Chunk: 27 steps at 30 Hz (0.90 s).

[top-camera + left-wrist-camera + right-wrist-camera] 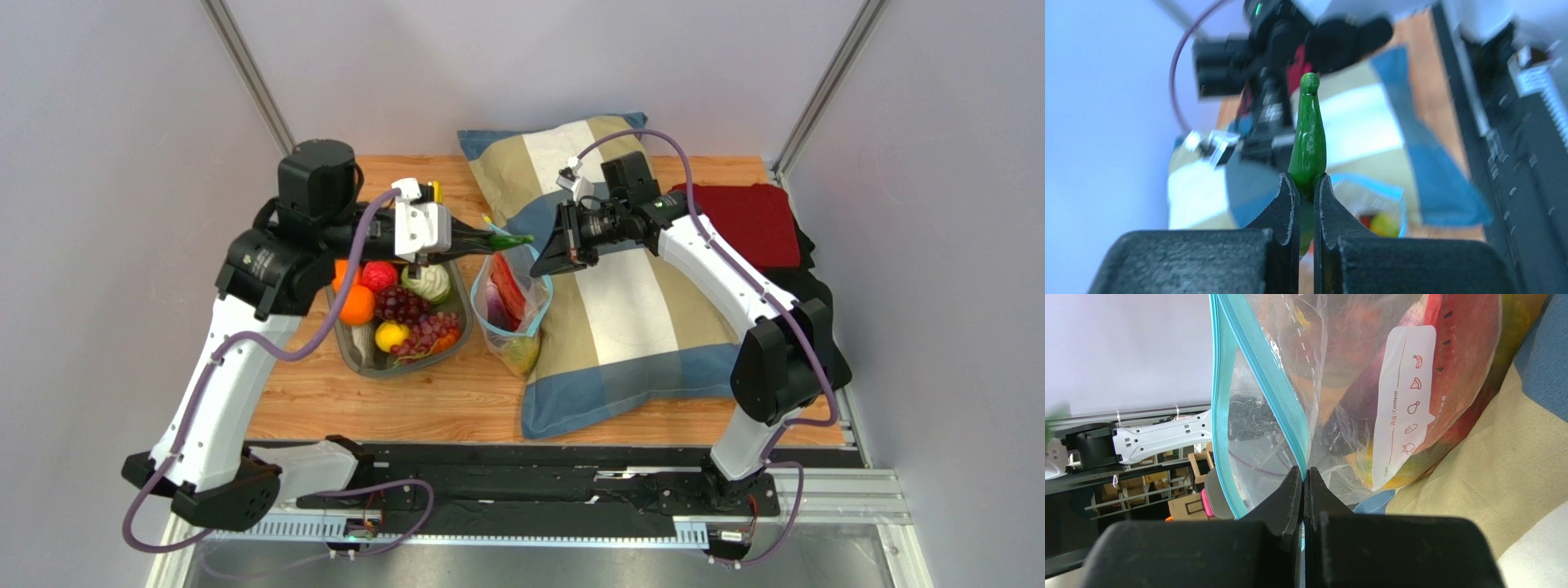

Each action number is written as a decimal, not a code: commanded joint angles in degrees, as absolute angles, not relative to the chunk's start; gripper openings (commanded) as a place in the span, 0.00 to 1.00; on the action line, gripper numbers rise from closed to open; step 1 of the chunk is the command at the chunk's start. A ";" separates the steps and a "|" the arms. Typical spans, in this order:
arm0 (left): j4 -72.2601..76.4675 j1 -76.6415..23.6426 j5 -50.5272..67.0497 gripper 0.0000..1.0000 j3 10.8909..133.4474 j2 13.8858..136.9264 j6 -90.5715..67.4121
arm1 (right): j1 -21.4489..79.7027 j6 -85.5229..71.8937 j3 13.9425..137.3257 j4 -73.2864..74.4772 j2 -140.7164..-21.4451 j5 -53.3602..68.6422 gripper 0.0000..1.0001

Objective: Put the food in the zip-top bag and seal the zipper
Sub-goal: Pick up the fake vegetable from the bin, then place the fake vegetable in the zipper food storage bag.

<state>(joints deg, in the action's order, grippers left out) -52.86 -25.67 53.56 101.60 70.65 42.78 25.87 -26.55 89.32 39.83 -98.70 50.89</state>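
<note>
The clear zip-top bag (509, 312) with its white label (1407, 410) stands mouth-up between the dish (368, 355) and the pillow (638, 306). Its teal zipper (1257, 386) gapes open, one lip pinched in the right tool (1304, 484). A red piece (503, 298) and a yellow piece (521, 353) lie inside. A slim green piece (1308, 141) sits clamped in the left tool (1306, 196), near the mouth. Purple grapes (399, 304) and an orange (357, 304) lie in the dish.

A robotics lab cell is indicated: a wooden bench (319, 410) is enclosed by plain pale panels (111, 184) on metal posts (250, 74), and cabled robot arms (227, 368) are bolted to a black rail (552, 472).
</note>
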 commanded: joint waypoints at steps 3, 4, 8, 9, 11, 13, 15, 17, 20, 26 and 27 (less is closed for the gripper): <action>-29.18 -33.04 60.73 0.00 88.26 69.78 27.76 | 26.28 -24.44 92.02 40.08 -98.35 52.12 0.00; -29.27 -33.92 60.99 0.00 87.37 70.22 28.73 | 26.28 -24.35 92.02 40.34 -98.18 52.55 0.00; -32.42 -34.45 60.83 0.00 84.73 74.08 40.29 | 26.19 -24.35 92.11 40.87 -97.74 53.09 0.00; -37.13 -34.37 60.73 0.00 85.07 74.87 44.17 | 26.19 -24.26 92.20 41.04 -97.39 53.17 0.00; -42.17 -34.45 59.60 0.00 86.30 76.80 55.08 | 26.28 -23.38 92.98 42.27 -97.29 53.87 0.00; -46.83 -34.45 56.62 0.00 86.83 77.95 64.18 | 26.28 -22.07 93.60 44.20 -97.47 54.84 0.00; -54.09 -34.45 54.42 0.00 88.76 80.32 70.99 | 26.37 -21.27 94.48 45.52 -97.56 55.45 0.00; -60.60 -34.45 50.20 0.00 91.65 83.47 78.46 | 26.28 -20.48 94.74 46.14 -97.65 55.55 0.00; -68.43 -34.37 44.49 0.00 95.17 87.26 86.64 | 26.28 -19.87 94.57 46.76 -97.38 55.46 0.00; -70.13 -34.28 37.01 0.37 94.05 87.11 95.35 | 26.28 -18.72 94.83 47.72 -97.38 55.72 0.00; -70.05 -34.28 36.48 0.53 93.87 86.84 95.71 | 26.28 -18.29 94.83 48.07 -97.30 55.55 0.00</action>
<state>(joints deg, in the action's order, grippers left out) -65.78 -34.15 40.66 93.32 88.82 85.71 25.93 -20.49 92.36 46.70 -98.70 53.84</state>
